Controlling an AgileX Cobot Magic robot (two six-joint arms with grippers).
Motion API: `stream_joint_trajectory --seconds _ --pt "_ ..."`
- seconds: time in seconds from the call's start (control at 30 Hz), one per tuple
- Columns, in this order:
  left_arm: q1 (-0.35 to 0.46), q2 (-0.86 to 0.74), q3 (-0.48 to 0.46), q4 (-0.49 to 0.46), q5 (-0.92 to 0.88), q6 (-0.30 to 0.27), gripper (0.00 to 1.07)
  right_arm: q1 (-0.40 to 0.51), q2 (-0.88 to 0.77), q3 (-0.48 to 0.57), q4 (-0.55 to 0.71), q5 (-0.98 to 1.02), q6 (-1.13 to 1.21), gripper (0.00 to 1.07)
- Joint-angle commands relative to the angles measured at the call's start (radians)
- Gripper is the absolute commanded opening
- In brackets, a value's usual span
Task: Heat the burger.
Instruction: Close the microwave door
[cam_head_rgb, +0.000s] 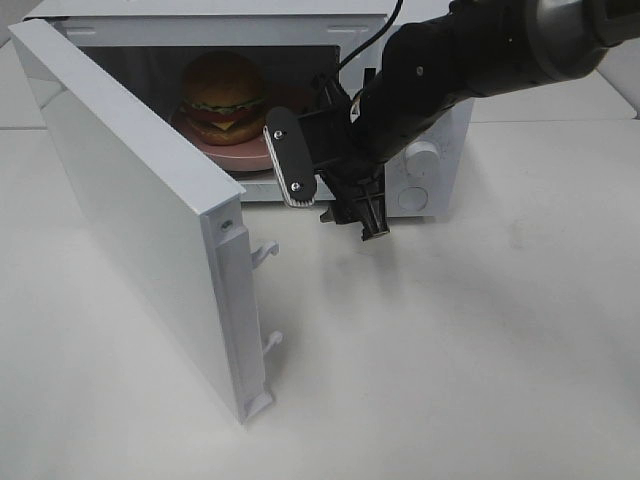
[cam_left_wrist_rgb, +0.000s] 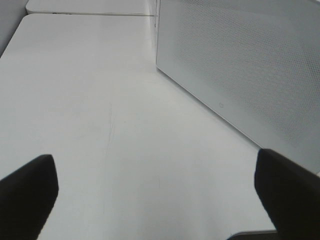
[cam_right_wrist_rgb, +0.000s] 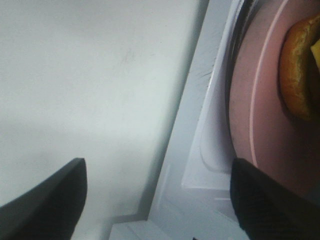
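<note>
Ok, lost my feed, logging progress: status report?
Left claw open, empty. Right claw open, empty, at white microwave's mouth. Tall golden-bun burger inside on round pink plate. Door wide open.

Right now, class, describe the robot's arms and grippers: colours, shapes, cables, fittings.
Right arm: glossy black, rounded segments, one silver band, a thin black cable. A black rounded plate with two screws sits beside the black right gripper. Left gripper: blunt black fingers.

The black right arm (cam_head_rgb: 470, 60) reaches in from the upper right and bends at the wrist, so the right gripper (cam_head_rgb: 352, 220) points downward with its fingers (cam_right_wrist_rgb: 45, 200) spread wide. The left gripper (cam_left_wrist_rgb: 160, 200) is also spread wide, with nothing held.
</note>
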Motion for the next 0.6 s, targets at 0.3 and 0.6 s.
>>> stream_joint_trajectory --seconds 0.3,0.6 --pt "-0.002 -0.016 -0.001 -0.002 -0.014 -0.006 1.00 -0.004 -0.180 0.176 0.001 -0.049 0.036 0.76" --pt "-0.002 -0.016 -0.001 -0.002 -0.014 -0.006 1.00 -0.004 -0.285 0.264 0.001 -0.050 0.153 0.76"
